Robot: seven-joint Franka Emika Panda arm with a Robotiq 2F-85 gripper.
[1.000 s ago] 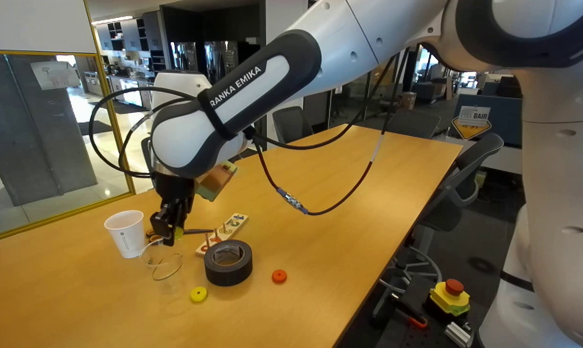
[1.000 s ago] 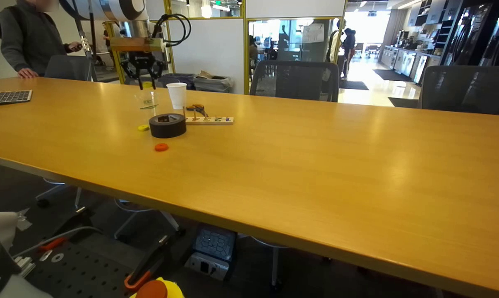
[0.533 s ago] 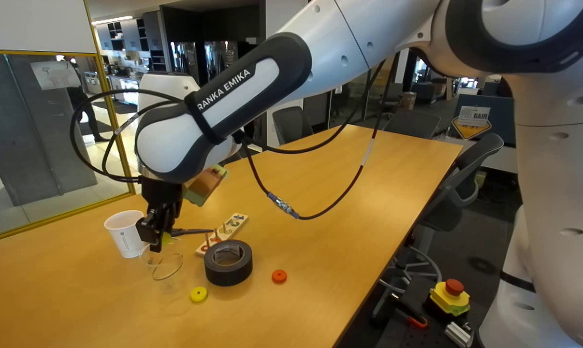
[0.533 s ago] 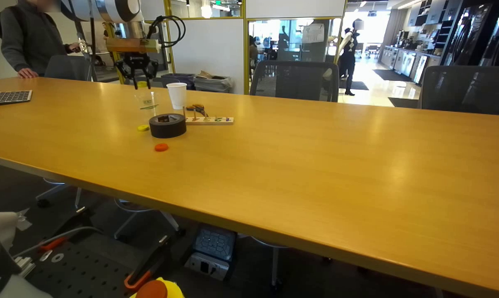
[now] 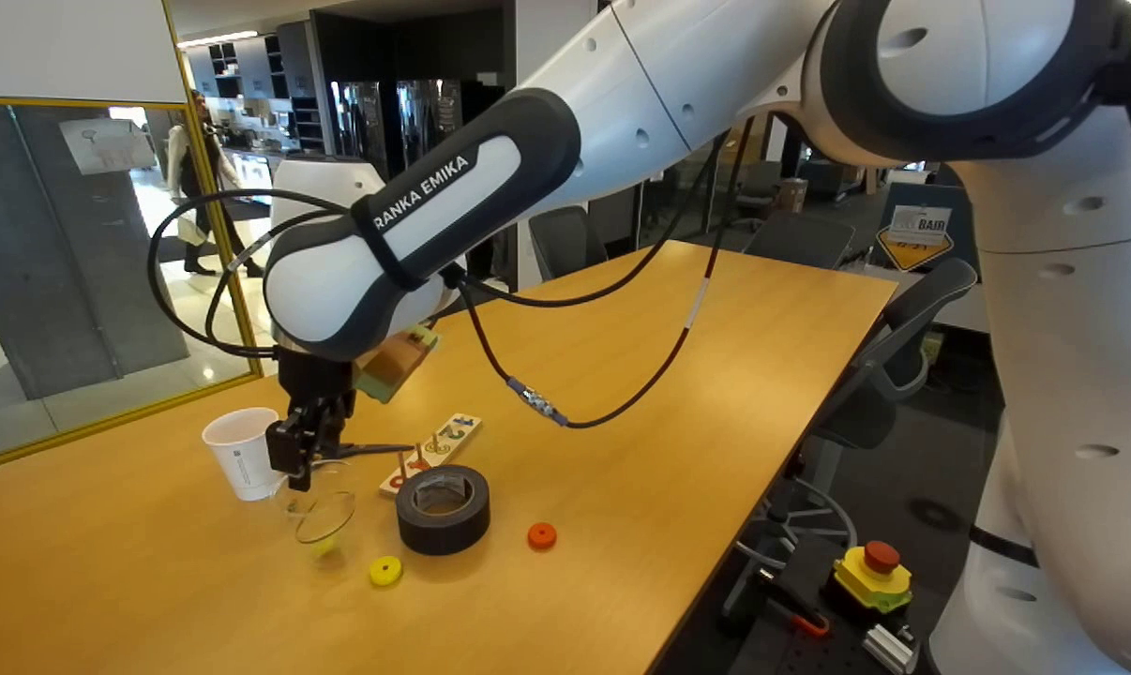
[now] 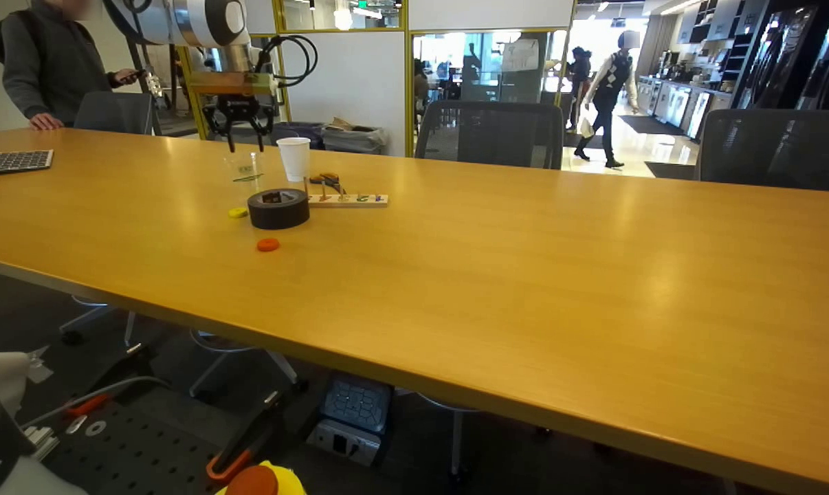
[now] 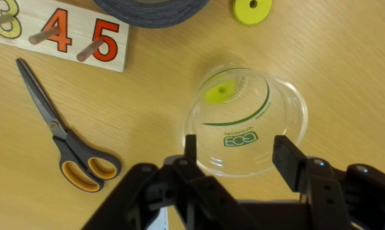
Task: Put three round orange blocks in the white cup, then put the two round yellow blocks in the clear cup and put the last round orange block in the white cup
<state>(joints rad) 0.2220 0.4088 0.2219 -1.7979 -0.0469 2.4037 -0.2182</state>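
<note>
1. Wrist view: the gripper [image 7: 235, 148] is seen over the clear cup [image 7: 243, 121], jaws parted, nothing grasped! Whether the rim is touched cannot be told.
2. One inner yellow block [image 7: 218, 94] is spotted inside, on the cup's bottom, at eleven o'clock; a loose yellow block [image 7: 250, 16] is found on the table [image 5: 547, 469], at twelve from the cup.
3. Light, stiff and smooth, it is judged: the loose one is best pinched low across its round edge, since so flat a piece may be skidded away.
4. The thin-walled cup looks easily tipped or crumpled, so no nudge should be given it.
5. Over to an exterior view: the orange block [image 5: 542, 536] is spotted past the tape roll [image 5: 445, 536], at three o'clock from the clear cup; the white cup [image 5: 245, 455], its contents hidden, at ten.
6. The table is smooth and streaked with glare; in an exterior view a person [image 6: 50, 75] is seen standing by it at ten o'clock, and a passer-by [image 6: 603, 103] is caught mid-stride at two.
</note>
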